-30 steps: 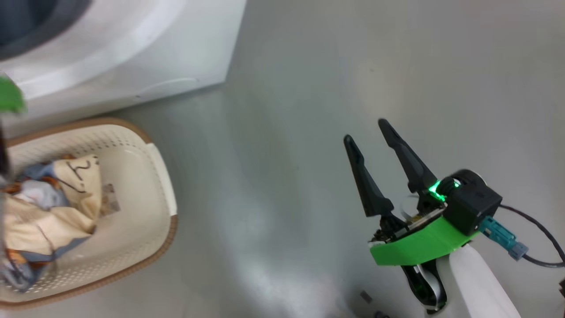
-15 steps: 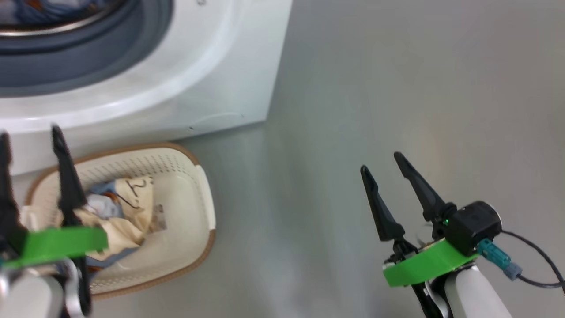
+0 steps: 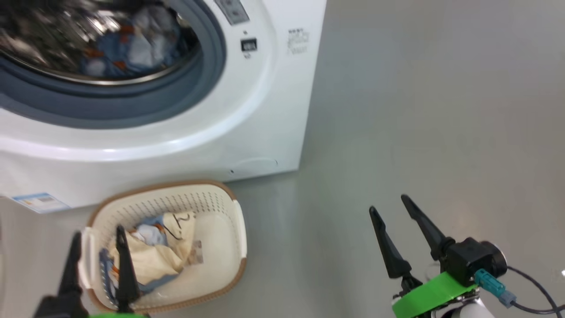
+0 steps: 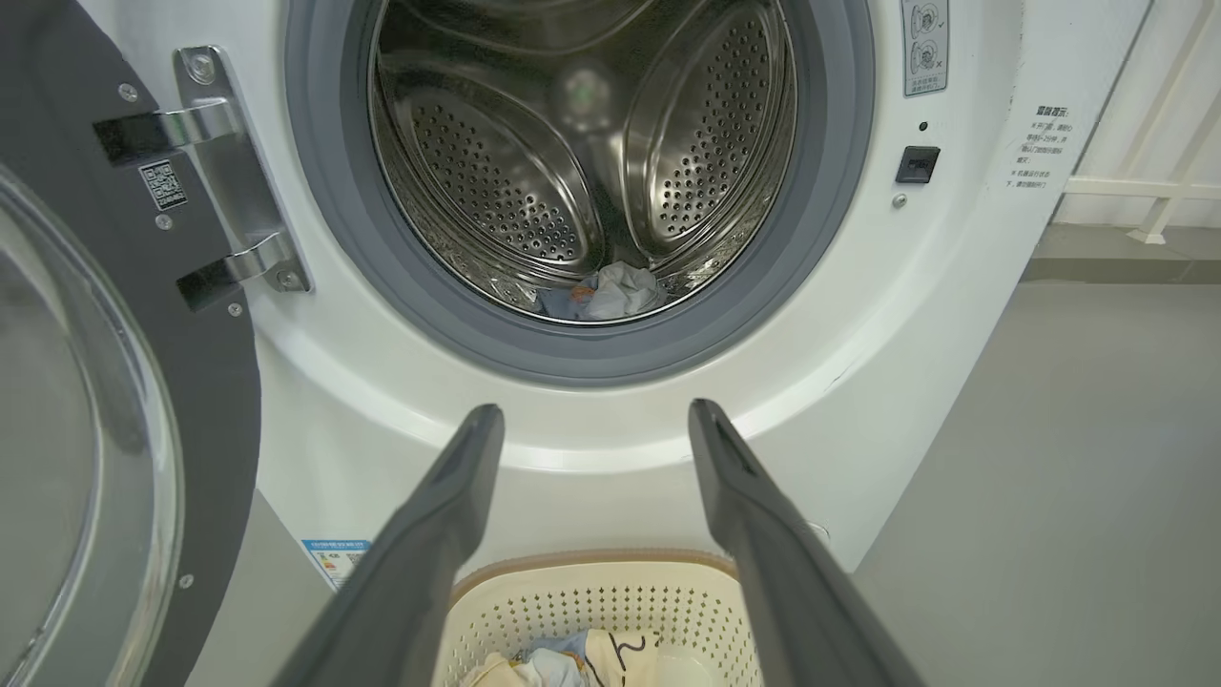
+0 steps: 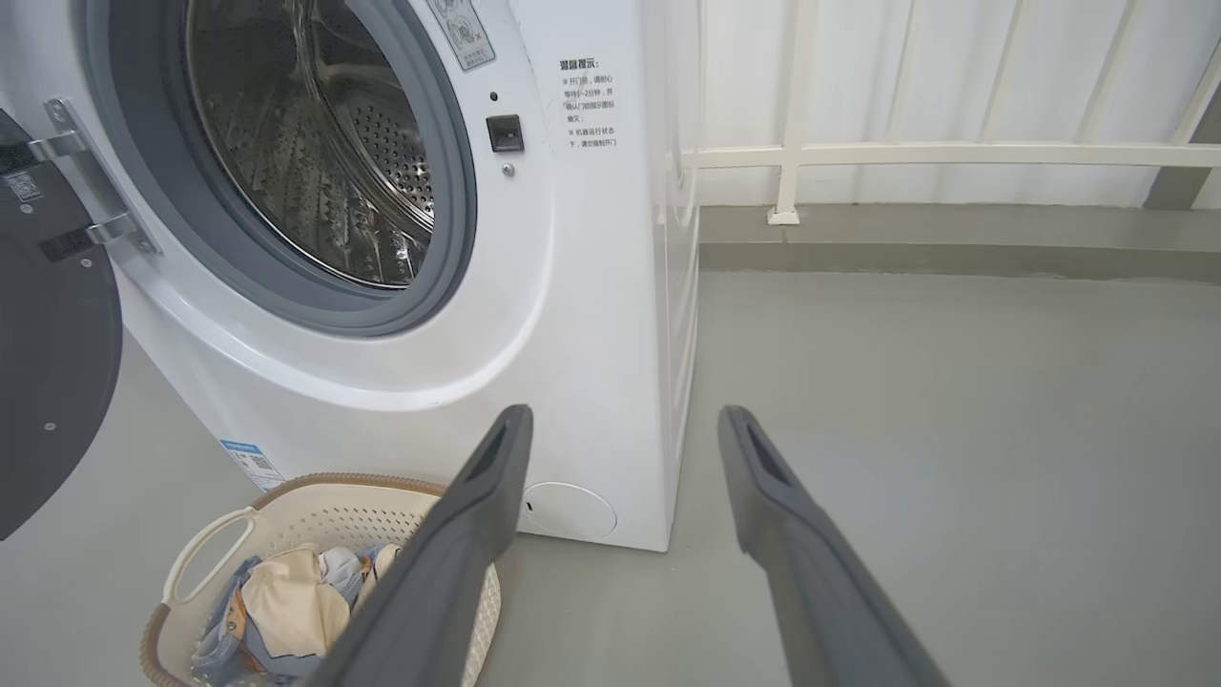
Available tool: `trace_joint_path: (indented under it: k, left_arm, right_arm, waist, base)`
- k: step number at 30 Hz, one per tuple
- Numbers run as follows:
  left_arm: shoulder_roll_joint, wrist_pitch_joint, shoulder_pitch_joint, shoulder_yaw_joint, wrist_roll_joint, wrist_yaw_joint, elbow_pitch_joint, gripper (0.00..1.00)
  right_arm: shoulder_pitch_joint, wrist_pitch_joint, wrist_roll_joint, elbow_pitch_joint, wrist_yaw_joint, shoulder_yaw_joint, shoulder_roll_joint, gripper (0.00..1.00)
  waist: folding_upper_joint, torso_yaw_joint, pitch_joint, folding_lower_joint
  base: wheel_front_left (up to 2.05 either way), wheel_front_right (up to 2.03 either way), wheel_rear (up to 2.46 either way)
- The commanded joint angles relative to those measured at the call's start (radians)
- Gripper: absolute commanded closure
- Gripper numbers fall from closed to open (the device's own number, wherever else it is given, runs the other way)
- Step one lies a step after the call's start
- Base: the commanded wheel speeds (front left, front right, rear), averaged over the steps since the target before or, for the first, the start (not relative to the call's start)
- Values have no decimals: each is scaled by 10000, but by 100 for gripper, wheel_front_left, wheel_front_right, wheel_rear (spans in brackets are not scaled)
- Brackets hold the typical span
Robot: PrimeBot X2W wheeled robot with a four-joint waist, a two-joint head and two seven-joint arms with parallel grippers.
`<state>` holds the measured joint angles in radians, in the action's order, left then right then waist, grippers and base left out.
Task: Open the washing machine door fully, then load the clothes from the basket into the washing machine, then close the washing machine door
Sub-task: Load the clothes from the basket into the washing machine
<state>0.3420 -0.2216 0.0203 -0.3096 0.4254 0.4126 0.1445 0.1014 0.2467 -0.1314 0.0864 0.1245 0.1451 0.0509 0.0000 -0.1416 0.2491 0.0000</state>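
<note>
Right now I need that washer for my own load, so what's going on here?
A two-armed robot is loading the white front-loading washing machine. Its round black-rimmed glass door stands wide open. Blue clothes lie in the steel drum; more blue and cream clothes wait in the cream perforated plastic basket. The left gripper hovers open over the basket; the right gripper is open above floor.

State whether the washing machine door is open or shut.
Open: the door stands aside on its hinges, baring the drum.
</note>
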Motion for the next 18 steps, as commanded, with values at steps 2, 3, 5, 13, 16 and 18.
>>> trace_joint_path:
  k: [2, 3, 5, 13, 16, 18]
  left_arm:
    - [19, -88, 276, 219, 88, 186, 239, 0]
    - [-22, -96, 412, 187, 118, 200, 223, 0]
    - [-66, -125, 649, 162, 160, 216, 205, 0]
    - [-227, -201, 1268, -51, 244, 184, 78, 0]
    - [-294, -223, 1401, -83, 320, 148, 0, 0]
    - [-332, -237, 1470, -94, 336, 158, -7, 0]
  right_arm:
    - [-258, -135, 82, -271, 62, 177, -7, 0]
    - [-334, -181, 90, -299, 62, 175, -7, 0]
    - [-476, -269, 104, -372, 62, 178, -7, 0]
    - [-1011, -592, 124, -628, 62, 111, -7, 0]
    - [-1189, -716, 136, -750, 62, 99, -7, 0]
    - [-1287, -791, 152, -839, 62, 83, -7, 0]
  waist:
    - [0, 495, -951, 0]
    - [0, 518, -1062, 0]
    - [0, 556, -1254, 0]
    - [0, 647, -1995, 0]
    - [0, 631, -2229, 0]
    - [0, 638, -2307, 0]
  base:
    - [0, 0, 0]
    - [0, 0, 0]
    - [0, 0, 0]
    - [0, 0, 0]
    - [0, 0, 0]
    - [0, 0, 0]
